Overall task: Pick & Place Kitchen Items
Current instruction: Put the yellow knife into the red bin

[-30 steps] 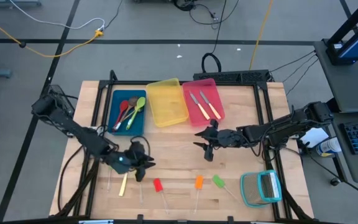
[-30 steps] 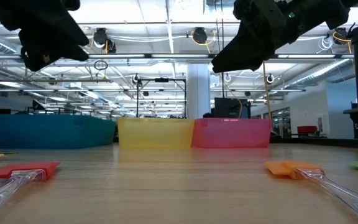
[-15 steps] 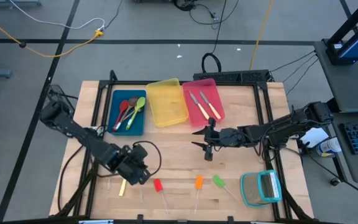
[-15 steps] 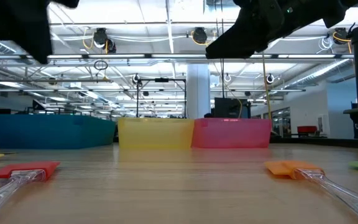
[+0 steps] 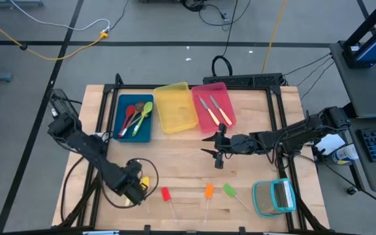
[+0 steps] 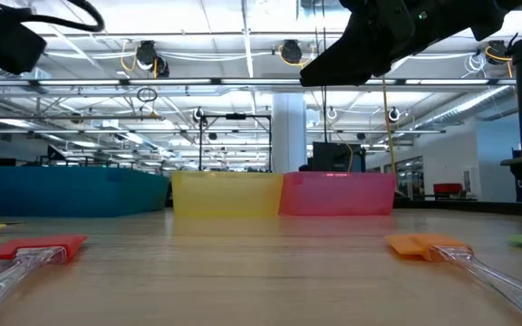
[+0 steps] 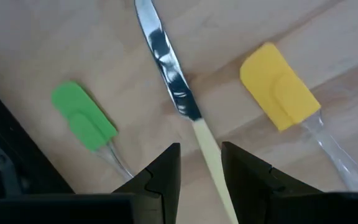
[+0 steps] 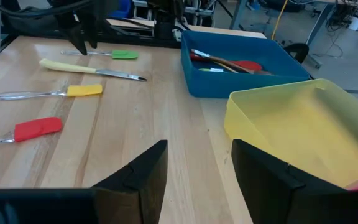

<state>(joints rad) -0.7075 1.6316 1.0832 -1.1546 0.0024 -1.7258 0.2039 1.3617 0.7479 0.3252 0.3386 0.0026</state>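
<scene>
My left gripper (image 7: 201,173) is open and points down over a yellow-handled knife (image 7: 194,134) that lies flat on the table; its fingers stand on either side of the handle, and I cannot tell if they touch it. In the high view the gripper (image 5: 134,189) hides most of the knife. A green-headed stick (image 7: 82,118) and a yellow-headed stick (image 7: 279,94) lie beside the knife. Red (image 5: 165,194), orange (image 5: 209,190) and green (image 5: 229,190) sticks lie near the front edge. My right gripper (image 5: 217,156) is open and empty above mid-table.
A blue bin (image 5: 124,104) with several spoons, a yellow bin (image 5: 173,106) and a pink bin (image 5: 207,88) holding two knives stand at the back. A teal-framed square object (image 5: 274,197) sits at the front right. Bare wood lies between the two arms.
My left gripper has gone mainly left, a little toward the table's near edge, and down, and has turned from pointing right to pointing down, ending over the yellow-handled knife. The things on the table have kept still.
</scene>
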